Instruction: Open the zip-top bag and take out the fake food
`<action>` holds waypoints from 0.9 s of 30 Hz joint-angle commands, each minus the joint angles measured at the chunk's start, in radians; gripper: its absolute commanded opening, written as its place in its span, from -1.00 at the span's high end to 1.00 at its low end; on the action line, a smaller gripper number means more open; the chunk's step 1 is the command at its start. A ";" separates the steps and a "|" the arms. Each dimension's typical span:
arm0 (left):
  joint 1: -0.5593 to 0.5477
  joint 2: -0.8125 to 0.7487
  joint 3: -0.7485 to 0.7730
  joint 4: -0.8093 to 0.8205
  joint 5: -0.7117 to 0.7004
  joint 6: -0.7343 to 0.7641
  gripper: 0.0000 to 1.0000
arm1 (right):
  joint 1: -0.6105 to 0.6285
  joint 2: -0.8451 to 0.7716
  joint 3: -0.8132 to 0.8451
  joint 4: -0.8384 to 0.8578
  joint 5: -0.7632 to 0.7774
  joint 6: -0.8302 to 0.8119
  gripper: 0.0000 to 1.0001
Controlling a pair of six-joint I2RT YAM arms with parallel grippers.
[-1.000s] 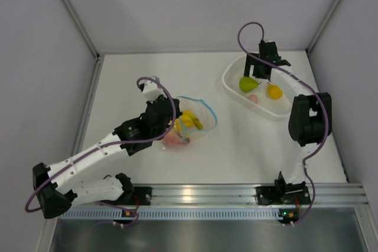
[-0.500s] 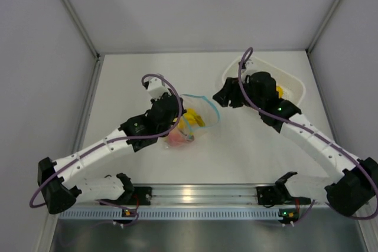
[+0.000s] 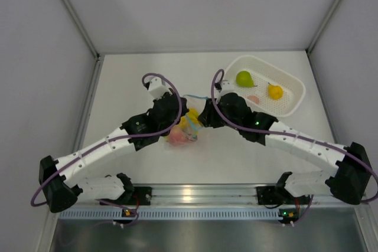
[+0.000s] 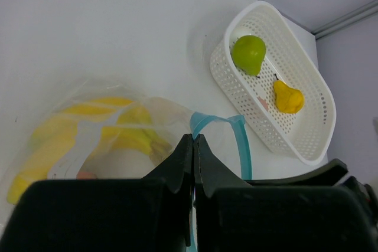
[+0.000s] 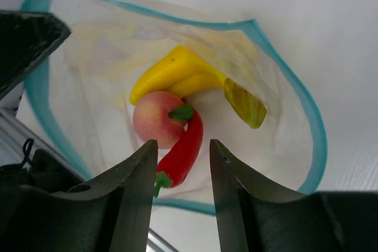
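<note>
Left gripper (image 4: 193,140) was clamped shut on the zip-top bag (image 5: 88,75) rim, holding the mouth open mid-scene on the tabletop (image 3: 136,69). Inside the bag, fake food: banana (image 5: 177,72), pink fruit (image 5: 155,117), chili (image 5: 192,128). Right gripper (image 5: 183,144) hung over the mouth, jaws apart, empty. Far right, the basket (image 4: 277,134) held a pear (image 3: 244,78) and a yellow fruit (image 3: 274,91). Risks: jaws pinching film along with the chili and dragging the bag, or the thin rim slipping from the left pinch. Surface was plain white; walls (image 3: 207,4) bare grey.
</note>
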State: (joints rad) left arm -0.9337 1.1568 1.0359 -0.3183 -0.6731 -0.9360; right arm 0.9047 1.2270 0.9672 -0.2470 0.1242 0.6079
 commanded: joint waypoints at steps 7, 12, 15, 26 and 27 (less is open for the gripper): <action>-0.008 -0.025 -0.029 0.077 0.024 -0.104 1.00 | 0.028 0.189 0.083 0.074 0.071 0.069 0.20; -0.014 -0.045 -0.111 0.130 0.026 -0.110 1.00 | 0.048 0.250 0.104 0.020 -0.086 0.017 0.04; -0.019 -0.062 -0.178 0.172 0.027 -0.136 1.00 | 0.072 0.230 0.039 0.043 -0.071 0.047 0.01; -0.148 -0.063 -0.298 0.245 -0.126 -0.239 1.00 | 0.201 0.265 -0.096 0.118 0.087 0.069 0.11; -0.151 -0.057 -0.295 0.245 -0.123 -0.241 1.00 | 0.203 0.270 -0.104 0.123 0.086 0.063 0.11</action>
State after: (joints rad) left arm -1.0687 1.0958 0.7422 -0.1471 -0.7288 -1.1416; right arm 1.0733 1.4830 0.8738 -0.1894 0.1455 0.6807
